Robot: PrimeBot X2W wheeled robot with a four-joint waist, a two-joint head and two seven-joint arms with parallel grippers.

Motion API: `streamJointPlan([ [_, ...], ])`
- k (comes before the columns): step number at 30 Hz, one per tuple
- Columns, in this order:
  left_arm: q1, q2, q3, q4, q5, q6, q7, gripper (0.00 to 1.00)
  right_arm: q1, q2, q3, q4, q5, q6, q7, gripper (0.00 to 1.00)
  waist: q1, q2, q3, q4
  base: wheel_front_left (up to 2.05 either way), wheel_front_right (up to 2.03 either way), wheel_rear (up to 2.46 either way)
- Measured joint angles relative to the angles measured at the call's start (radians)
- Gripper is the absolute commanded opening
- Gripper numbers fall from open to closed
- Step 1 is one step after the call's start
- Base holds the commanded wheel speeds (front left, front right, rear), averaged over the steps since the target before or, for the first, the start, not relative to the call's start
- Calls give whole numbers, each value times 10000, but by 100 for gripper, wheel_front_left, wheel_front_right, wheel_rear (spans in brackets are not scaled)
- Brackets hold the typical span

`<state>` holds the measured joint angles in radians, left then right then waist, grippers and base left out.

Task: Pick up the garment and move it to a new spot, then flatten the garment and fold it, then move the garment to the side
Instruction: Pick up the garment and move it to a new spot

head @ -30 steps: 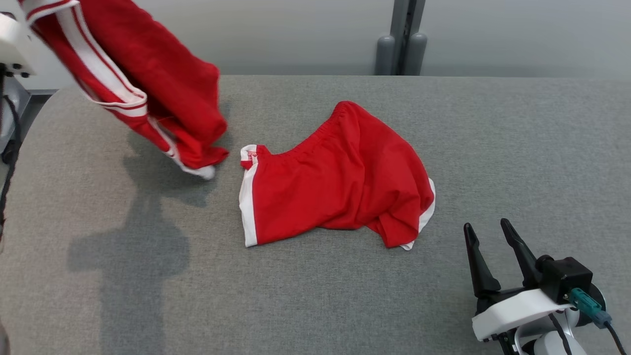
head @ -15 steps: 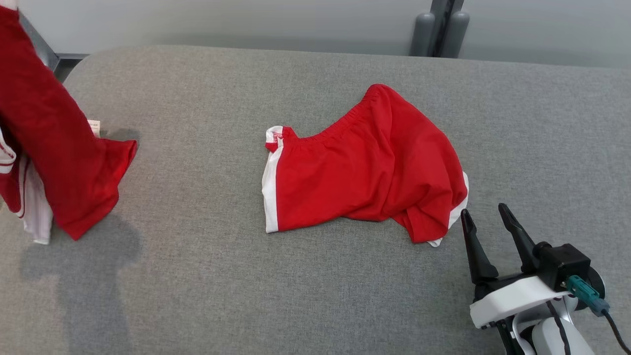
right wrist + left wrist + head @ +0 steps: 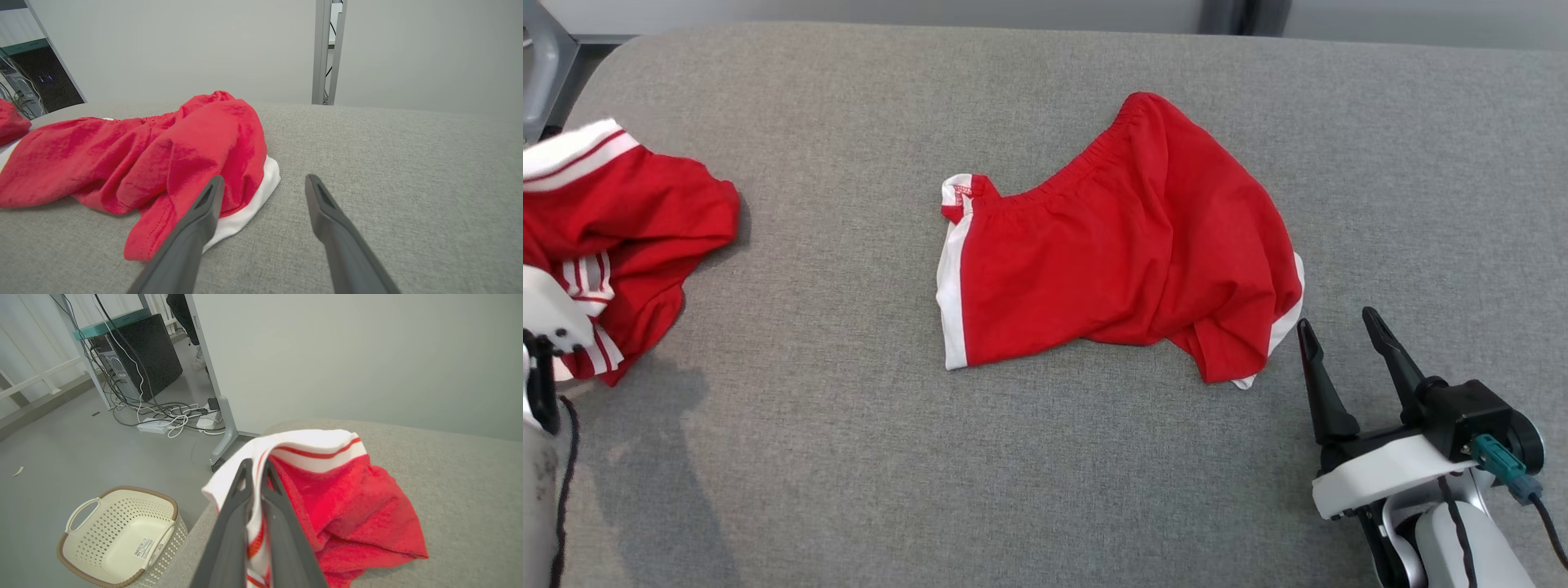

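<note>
A red garment with white striped trim [image 3: 629, 212] lies bunched at the table's left end, close to the edge. My left gripper [image 3: 256, 467] is shut on its white striped band [image 3: 310, 447], and the red cloth [image 3: 347, 498] spreads to the right of the fingers. A second red garment, shorts with white side bands [image 3: 1119, 261], lies crumpled mid-table. My right gripper [image 3: 1335, 320] stands open just right of the shorts' lower right corner, empty. In the right wrist view the shorts [image 3: 163, 155] lie left of the right gripper [image 3: 264, 179], the left finger close beside the white hem.
The grey padded table [image 3: 849, 457] has a rounded left end. Below that end on the floor stands a cream basket [image 3: 122, 535], with a computer tower [image 3: 139, 359] and loose cables [image 3: 175, 416] beyond. A metal post [image 3: 327, 53] rises behind the table.
The head camera has tilted down. The held garment, hanging in the air at the upper left before, has come down onto the table's left end. The right gripper stays open.
</note>
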<state>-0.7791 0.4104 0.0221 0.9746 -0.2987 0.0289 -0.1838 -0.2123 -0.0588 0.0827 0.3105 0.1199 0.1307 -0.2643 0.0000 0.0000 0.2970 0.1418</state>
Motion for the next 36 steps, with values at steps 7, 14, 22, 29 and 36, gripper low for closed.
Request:
streamJointPlan([
  [7,399,-633,222,972,-430,-205,-619,100,-97,-178,-4,-52,-50,0,2,100,0,0,148,-61,0,0,0],
  [14,783,-1055,295,437,-464,-357,-779,100,22,-117,-199,-6,-27,0,2,100,0,0,-340,-7,0,0,0],
  [22,1606,-1766,-215,-825,155,-336,-796,100,362,19,-224,75,81,0,0,100,0,0,-1165,-95,0,0,0],
  [29,2845,-2566,-487,-1546,422,-456,-796,100,598,81,-105,157,88,0,0,100,0,0,-1728,-498,0,0,0],
  [36,4237,-3080,-92,-2474,368,-330,-796,100,880,88,-71,213,94,0,0,100,0,0,-2210,-937,0,0,0],
])
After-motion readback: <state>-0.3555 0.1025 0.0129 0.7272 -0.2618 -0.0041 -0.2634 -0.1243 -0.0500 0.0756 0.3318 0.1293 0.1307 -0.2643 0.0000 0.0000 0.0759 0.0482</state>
